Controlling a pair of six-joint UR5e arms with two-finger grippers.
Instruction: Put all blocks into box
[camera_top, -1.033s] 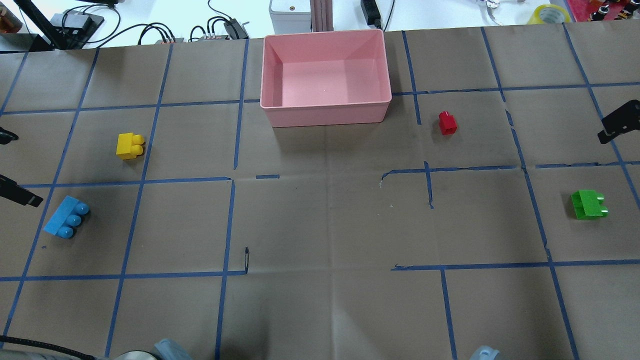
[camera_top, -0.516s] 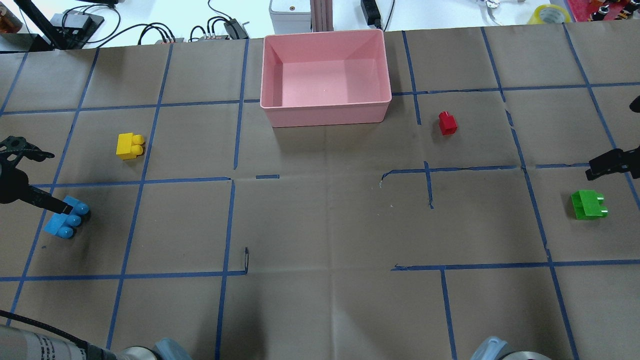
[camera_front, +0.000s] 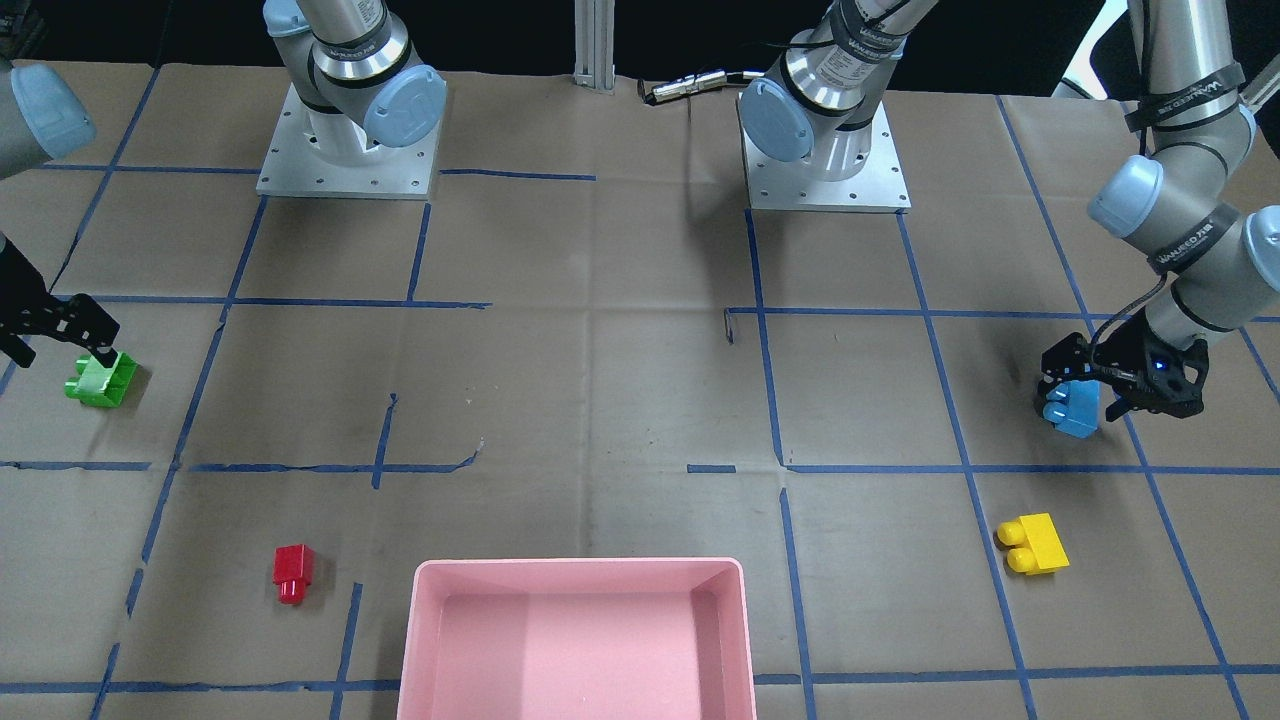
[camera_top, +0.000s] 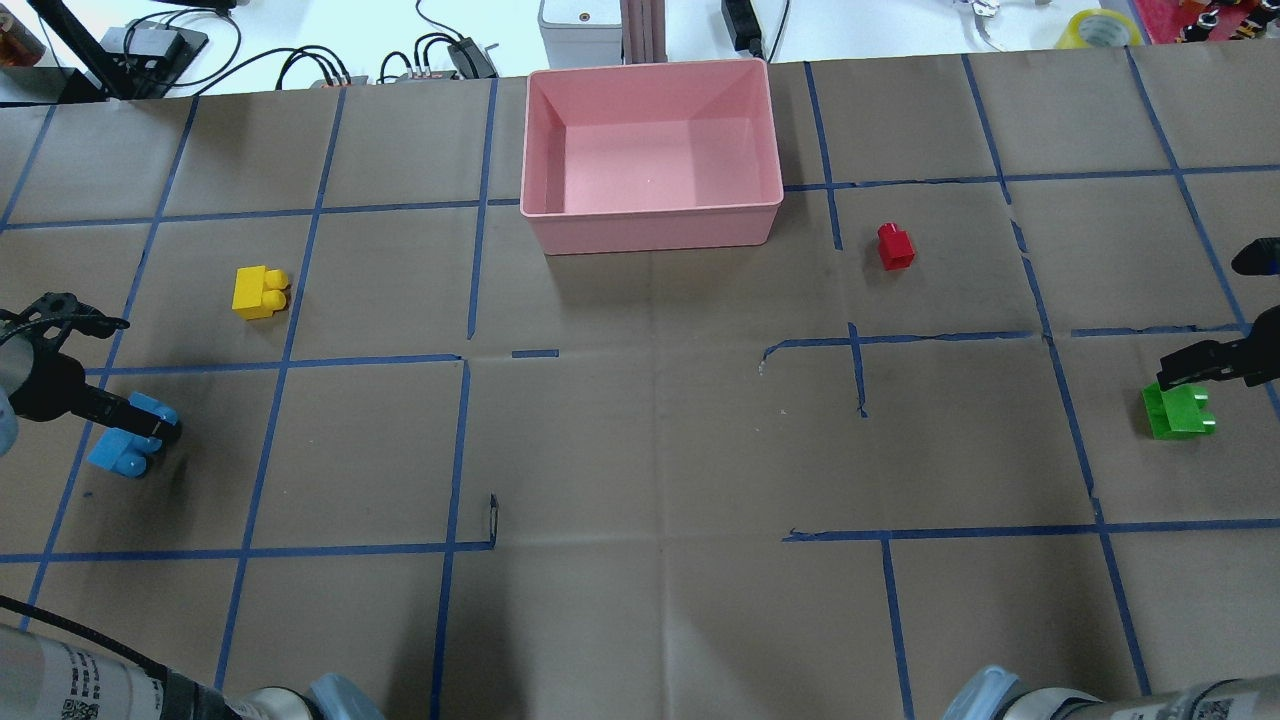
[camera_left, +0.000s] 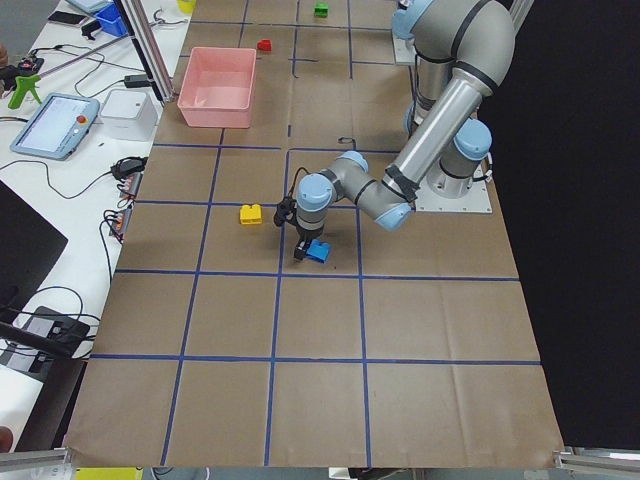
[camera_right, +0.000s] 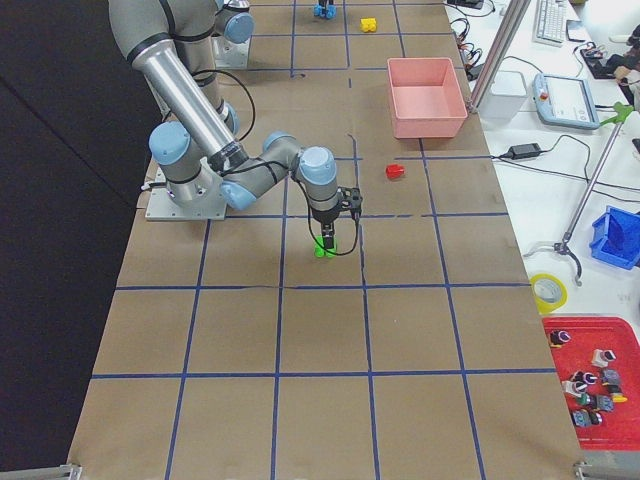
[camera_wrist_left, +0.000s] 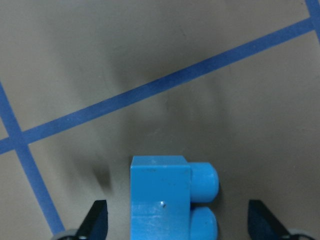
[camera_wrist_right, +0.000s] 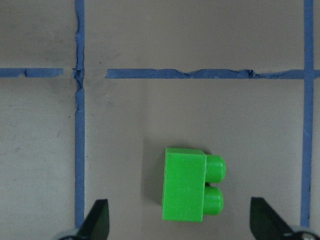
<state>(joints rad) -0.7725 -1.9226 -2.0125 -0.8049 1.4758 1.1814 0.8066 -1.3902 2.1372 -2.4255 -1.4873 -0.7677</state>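
The light blue block (camera_top: 125, 450) lies at the table's left. My left gripper (camera_top: 140, 430) is open, low over it. The wrist view shows the block (camera_wrist_left: 160, 200) between the two spread fingers (camera_wrist_left: 97, 222), untouched. The green block (camera_top: 1175, 412) lies at the right. My right gripper (camera_top: 1185, 385) is open just above it, and the block (camera_wrist_right: 185, 192) sits between its fingers (camera_wrist_right: 97, 220). The yellow block (camera_top: 260, 292) and the red block (camera_top: 895, 246) lie loose on the paper. The pink box (camera_top: 650, 225) stands empty at the far middle.
The table is covered in brown paper with a blue tape grid (camera_top: 455, 450). Cables, a power unit and a tape roll (camera_top: 1100, 28) lie beyond the far edge. Both arm bases (camera_front: 345, 150) stand on the robot's side of the table.
Both grippers came in from the table's side edges. The left one moved over the light blue block, and the right one moved down toward the green block. No block moved.
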